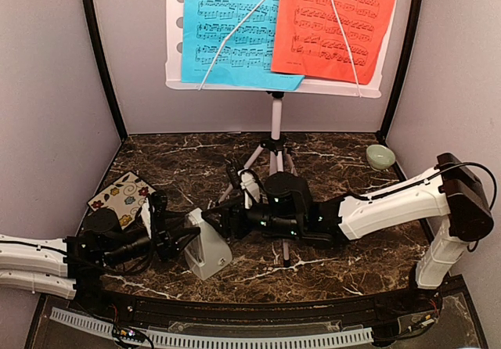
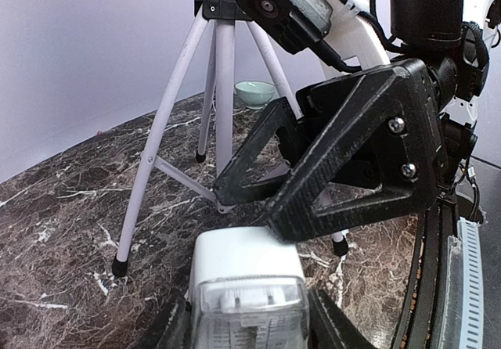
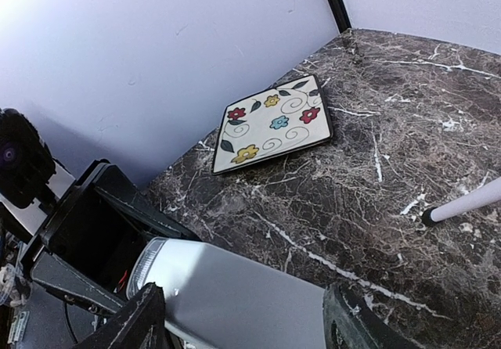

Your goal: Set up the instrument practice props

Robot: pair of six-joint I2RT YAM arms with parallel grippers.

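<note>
**Count.** One music stand point(image 1: 275, 118), two sheets, one metronome point(image 1: 207, 245), one coaster point(image 1: 121, 195), one bowl point(image 1: 380, 156), two grippers.

**Stand.** It is set away from the back wall point(image 1: 156, 52), at mid-width of the table point(image 1: 344, 267). The white perforated desk carries one blue sheet point(image 1: 227, 28) and one red-orange sheet point(image 1: 337, 24). The red-orange sheet overlaps the blue sheet's right edge. Two wire arms point(image 1: 235, 37) lie across the sheets, one on each. The tripod legs point(image 2: 160, 138) end in black feet on the marble.

**Metronome.** It is in front of the stand and slightly left of its post, upright on the table. It is a pale grey pyramid with a scale window on the face turned to the left wrist camera.

**Grippers.**
- The left gripper point(image 2: 249, 327) is left of the metronome. Its fingers lie against both sides of the body and hold it.
- The right gripper point(image 3: 243, 329) reaches in from the stand's front right. Its fingers are spread wide with the metronome's body between them. They are opening and do not press on it.

**Edges and room.**
- Walls close the table on the left, back and right.
- The coaster lies front-left of the stand, near the left wall.
- The bowl sits right of the stand, near the right wall.
- Bare marble shows between the tripod legs and the bowl.
- The right arm lies across the table in front of the stand.
</note>
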